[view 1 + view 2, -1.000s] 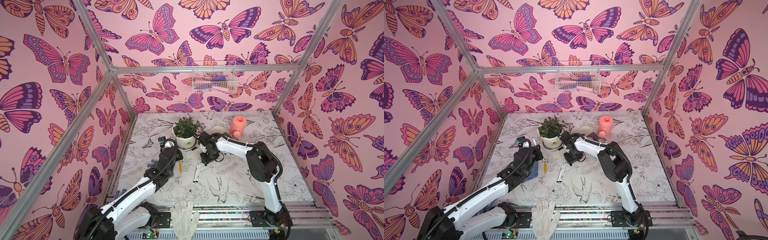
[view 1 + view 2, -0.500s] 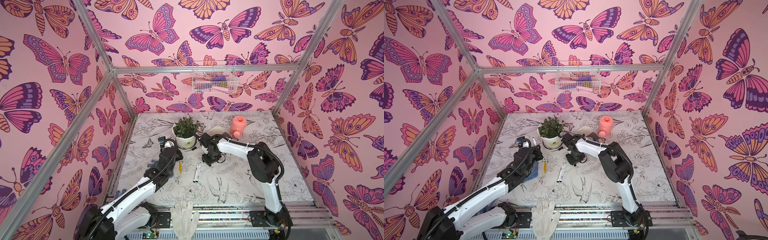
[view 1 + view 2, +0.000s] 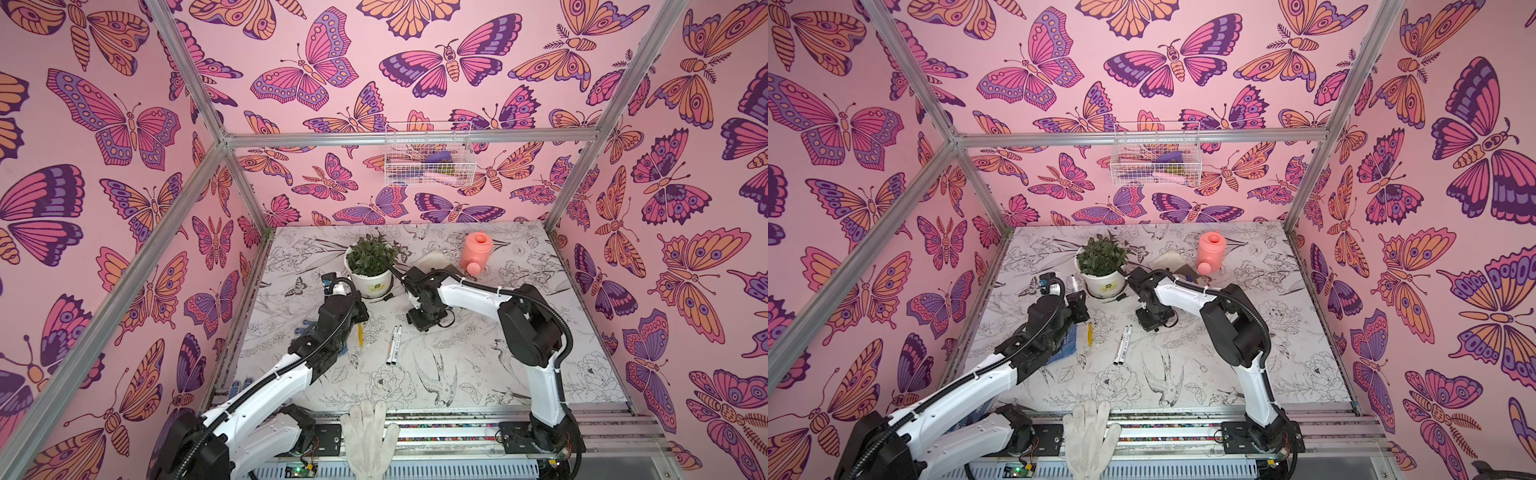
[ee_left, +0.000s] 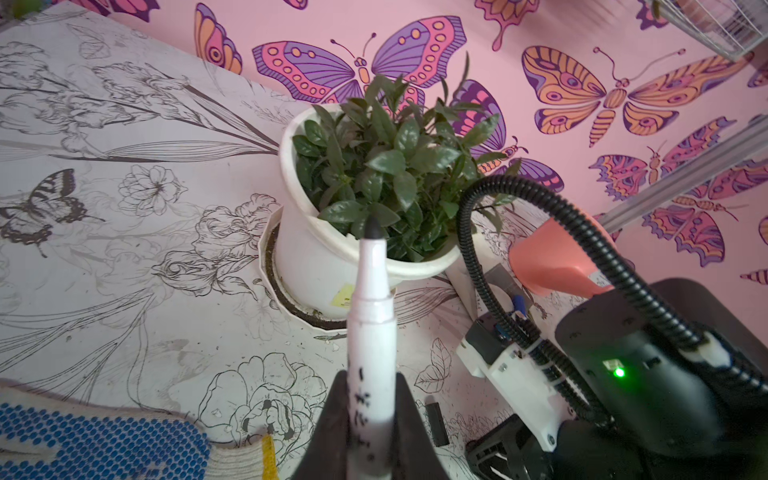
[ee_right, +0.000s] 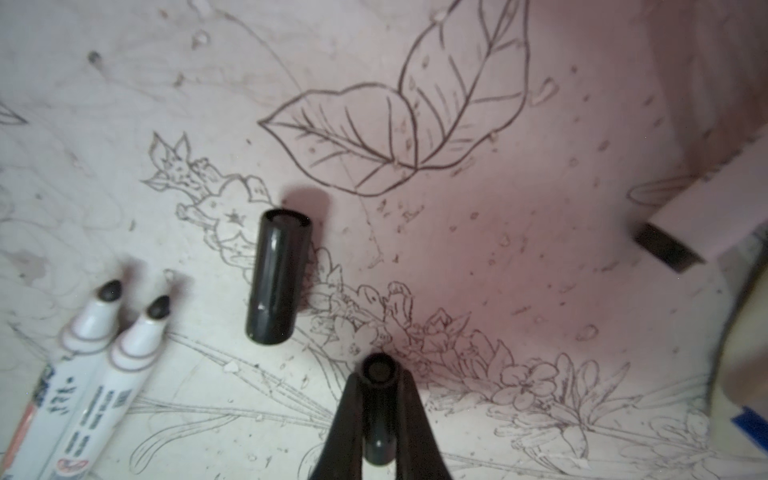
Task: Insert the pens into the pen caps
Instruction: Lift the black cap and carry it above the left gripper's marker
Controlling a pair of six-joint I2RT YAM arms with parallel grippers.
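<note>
- Left wrist view: the left fingers [image 4: 332, 419] are clenched on a white pen [image 4: 370, 316]. Its dark tip is bare and aimed at the potted plant [image 4: 316, 257].
- Same view: a small black cap [image 4: 436, 422] lies loose on the desk [image 4: 124, 266] beside the right arm [image 4: 631, 374]. A blue-dotted glove [image 4: 95, 444] lies flat close to the fingers.
- Over to the right wrist view: the right fingers [image 5: 349, 419] are squeezed tight on a gripped cap [image 5: 378, 419], short and black, with its round end poking past the fingertips. Whether it touches the desk, I cannot tell.
- Near it but apart, a second cap [image 5: 278, 276], also black, lies on its side. Just beyond that are two uncapped pens [image 5: 133, 349], side by side and touching, dark tips bare.
- In both top views the two uncapped pens [image 3: 395, 345] [image 3: 1123, 345] lie mid-desk between the arms. The right fingers [image 3: 423, 322] are down low just beside them.
- In a top view the white pen [image 3: 1074, 285] pokes up right beside the potted plant [image 3: 1102, 270].
- At the back of the desk stands a pink watering can [image 3: 476, 253]. A white glove [image 3: 368, 436] lies over the front rail.
</note>
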